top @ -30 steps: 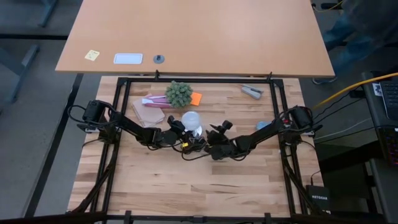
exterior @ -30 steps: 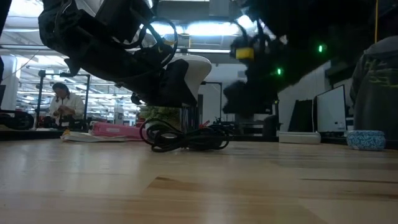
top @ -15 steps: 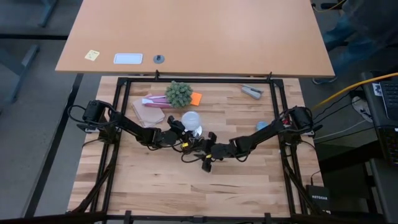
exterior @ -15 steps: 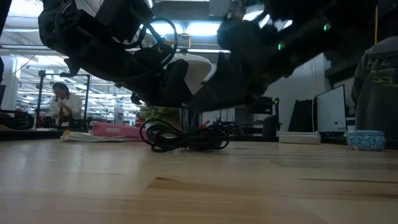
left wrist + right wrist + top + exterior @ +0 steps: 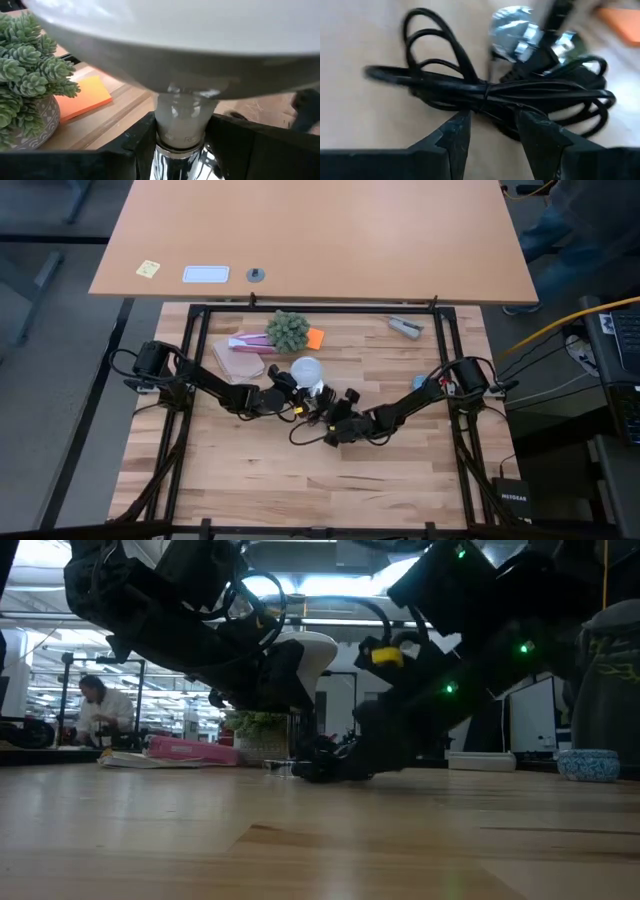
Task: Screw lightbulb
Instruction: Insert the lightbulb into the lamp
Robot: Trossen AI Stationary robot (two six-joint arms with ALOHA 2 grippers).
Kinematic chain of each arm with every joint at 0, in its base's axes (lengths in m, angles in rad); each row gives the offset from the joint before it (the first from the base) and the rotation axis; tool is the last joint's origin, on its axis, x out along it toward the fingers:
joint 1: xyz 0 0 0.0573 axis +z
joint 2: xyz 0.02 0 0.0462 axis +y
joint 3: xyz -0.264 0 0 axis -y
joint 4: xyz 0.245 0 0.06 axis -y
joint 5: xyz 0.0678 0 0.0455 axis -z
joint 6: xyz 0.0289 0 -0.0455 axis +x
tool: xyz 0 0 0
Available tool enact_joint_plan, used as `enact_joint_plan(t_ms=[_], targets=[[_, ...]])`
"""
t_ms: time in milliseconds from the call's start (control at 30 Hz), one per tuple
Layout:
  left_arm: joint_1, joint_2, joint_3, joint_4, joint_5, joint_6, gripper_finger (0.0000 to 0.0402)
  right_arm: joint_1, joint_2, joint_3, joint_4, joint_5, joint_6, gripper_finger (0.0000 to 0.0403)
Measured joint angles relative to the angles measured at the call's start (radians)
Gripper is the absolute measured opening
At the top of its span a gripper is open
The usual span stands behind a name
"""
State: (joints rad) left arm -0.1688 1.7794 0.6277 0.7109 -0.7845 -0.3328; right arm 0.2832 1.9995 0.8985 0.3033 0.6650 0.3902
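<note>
The frosted white lightbulb [image 5: 307, 369] stands in a shiny silver socket piece at the table's middle, its dome [image 5: 318, 652] uppermost, with my left gripper [image 5: 298, 393] shut on it. Just toward the near edge from it, a coiled black cord [image 5: 485, 92] lies on the wood, leading to the socket piece [image 5: 517, 30]. My right gripper [image 5: 331, 431] is down at the table by this cord, open, a fingertip [image 5: 456, 131] on either side of part of the bundle. In the low view it [image 5: 335, 766] hides most of the cord. My left gripper pinches the lightbulb's narrow neck [image 5: 181, 120] between its two fingers, just above the metal socket piece [image 5: 174, 159]. The fingers come from the table's left, slanting slightly down. The bulb sits in the socket piece on the table, dome up and base down. Whether my right gripper touches the cord, I cannot tell.
At the far side stand a small potted succulent [image 5: 287, 330], an orange note [image 5: 316, 338], a pink packet [image 5: 250, 340] and a brown pad [image 5: 240, 363]. A grey tool [image 5: 405, 327] lies far right, a blue bowl [image 5: 588, 764] by the right arm. The near half is bare wood [image 5: 300, 480].
My right gripper has sunk to the table and come toward the near edge, tipping further down and rolling its wrist, so that its fingers now stand at the cord bundle. The left arm and the lightbulb have kept still.
</note>
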Motion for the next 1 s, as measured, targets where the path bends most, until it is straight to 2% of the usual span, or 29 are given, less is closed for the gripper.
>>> enact_joint_plan(t_ms=[133, 300, 367, 567, 800, 1000], targets=[[0.000, 0.000, 0.000, 0.001, 0.004, 0.000, 0.0150, -0.001, 0.001, -0.001, -0.058, 0.085, 0.006, 0.0168], [0.000, 0.000, 0.000, 0.001, 0.006, -0.005, 0.0150, -0.018, 0.003, -0.002, -0.090, 0.253, 0.006, 0.0168], [0.000, 0.000, 0.000, 0.001, 0.006, -0.008, 0.0150, -0.043, 0.003, -0.002, -0.093, 0.281, 0.005, 0.0168], [-0.002, 0.000, 0.000, 0.003, 0.011, -0.011, 0.0150, -0.142, 0.003, -0.002, -0.090, 0.279, -0.005, 0.0168], [-0.001, 0.000, 0.000, 0.001, 0.004, -0.011, 0.0150, -0.224, 0.002, -0.002, -0.089, 0.177, -0.009, 0.0168], [-0.001, 0.000, 0.000, 0.003, 0.012, -0.009, 0.0150, -0.225, 0.000, 0.000, -0.084, 0.228, -0.146, 0.0168]])
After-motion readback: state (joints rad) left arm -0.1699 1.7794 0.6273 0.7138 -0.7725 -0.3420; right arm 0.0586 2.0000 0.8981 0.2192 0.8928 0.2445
